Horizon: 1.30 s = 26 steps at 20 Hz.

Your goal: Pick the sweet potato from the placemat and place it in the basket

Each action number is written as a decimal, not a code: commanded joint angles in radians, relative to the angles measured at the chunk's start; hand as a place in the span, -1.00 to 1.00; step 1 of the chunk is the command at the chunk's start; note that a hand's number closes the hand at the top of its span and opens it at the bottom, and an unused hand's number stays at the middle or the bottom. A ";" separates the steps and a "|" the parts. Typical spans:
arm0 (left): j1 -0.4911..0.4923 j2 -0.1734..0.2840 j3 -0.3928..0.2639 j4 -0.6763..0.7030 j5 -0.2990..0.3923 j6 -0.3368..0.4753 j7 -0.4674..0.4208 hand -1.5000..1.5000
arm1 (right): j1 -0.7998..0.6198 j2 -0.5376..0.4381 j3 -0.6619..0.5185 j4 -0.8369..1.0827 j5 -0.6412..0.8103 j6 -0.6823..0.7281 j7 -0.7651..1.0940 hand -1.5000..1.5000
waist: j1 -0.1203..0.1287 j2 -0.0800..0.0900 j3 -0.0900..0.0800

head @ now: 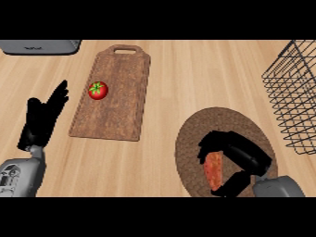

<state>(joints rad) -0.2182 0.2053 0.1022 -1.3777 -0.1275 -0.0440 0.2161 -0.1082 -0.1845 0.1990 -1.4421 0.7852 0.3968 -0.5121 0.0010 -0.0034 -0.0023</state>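
sweet potato lies on the round placemat, enclosed by curled fingers of right hand | step: grasp judged in hand; potato should be lifted straight, carried up-right over basket rim | left hand rested open at left | wooden table: board with tomato, grey appliance at far edge

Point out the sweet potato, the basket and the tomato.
sweet potato (pixel 213 172): head view, on its orange flank showing between the right hand's fingers and thumb.
basket (pixel 288 69): head view, on the wire of its left wall.
tomato (pixel 98 91): head view, on its red skin below the green stem.
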 commanded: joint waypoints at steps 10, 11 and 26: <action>-0.012 -0.020 -0.027 -0.016 -0.014 -0.001 0.014 0.00 | -0.185 0.091 -0.039 0.117 0.432 -0.123 0.752 1.00 | 0.022 0.004 -0.004; -0.038 -0.017 -0.022 -0.005 -0.029 0.019 0.022 0.00 | -0.232 0.103 -0.031 0.125 0.464 -0.107 0.804 1.00 | 0.018 0.006 -0.002; -0.027 -0.024 -0.013 -0.004 -0.011 0.007 0.025 0.00 | -0.508 0.184 0.061 -0.108 0.063 -0.283 1.242 1.00 | 0.008 -0.004 0.003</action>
<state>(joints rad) -0.2231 0.1887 0.0918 -1.3828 -0.1385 -0.0423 0.2248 -0.5606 -0.0034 0.2414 -1.4256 0.9795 0.1665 0.6220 0.0126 -0.0035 0.0001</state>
